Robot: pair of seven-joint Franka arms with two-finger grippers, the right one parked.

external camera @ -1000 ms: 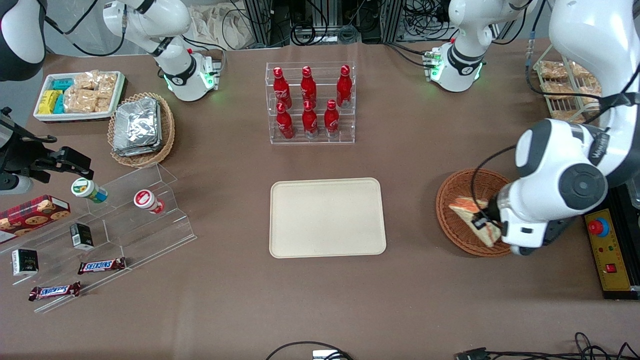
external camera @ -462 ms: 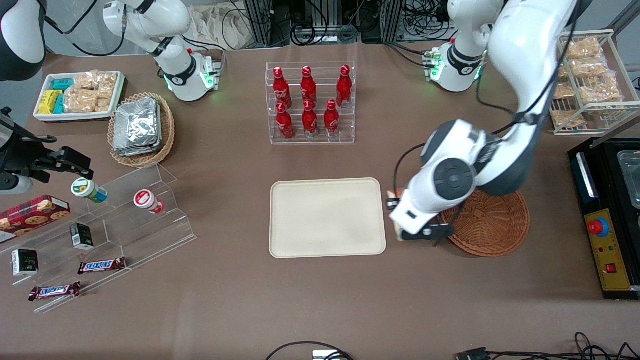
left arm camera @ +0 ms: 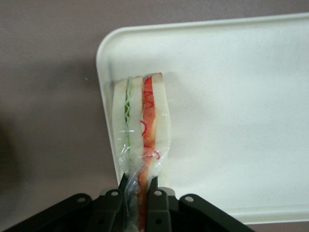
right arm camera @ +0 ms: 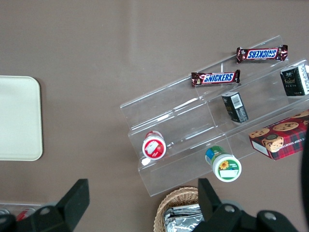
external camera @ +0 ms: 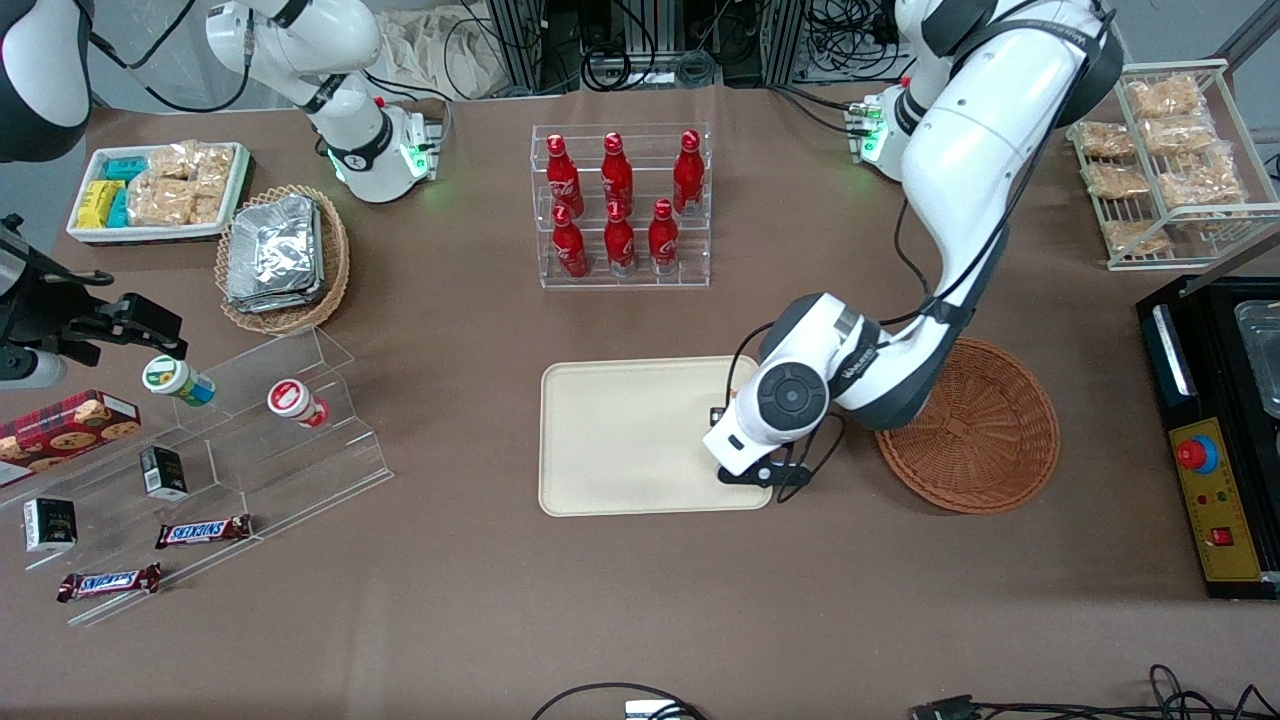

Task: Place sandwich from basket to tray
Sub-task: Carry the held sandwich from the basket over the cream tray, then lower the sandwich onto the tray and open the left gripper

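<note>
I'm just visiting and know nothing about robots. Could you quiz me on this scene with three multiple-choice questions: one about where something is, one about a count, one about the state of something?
1. Where is the sandwich?
A. in the basket
B. over one end of the tray
C. on the bare table

2. How many red bottles stand in the clear rack?
A. four
B. six
C. eight

3. What is the gripper doing?
A. shut on the sandwich
B. open and holding nothing
C. gripping a bottle

Answers:
1 B: the wrist view shows the sandwich over the tray, near its rim.
2 B: three bottles in each of two rows.
3 A: its fingers pinch the wrapped sandwich; the basket holds nothing.
</note>
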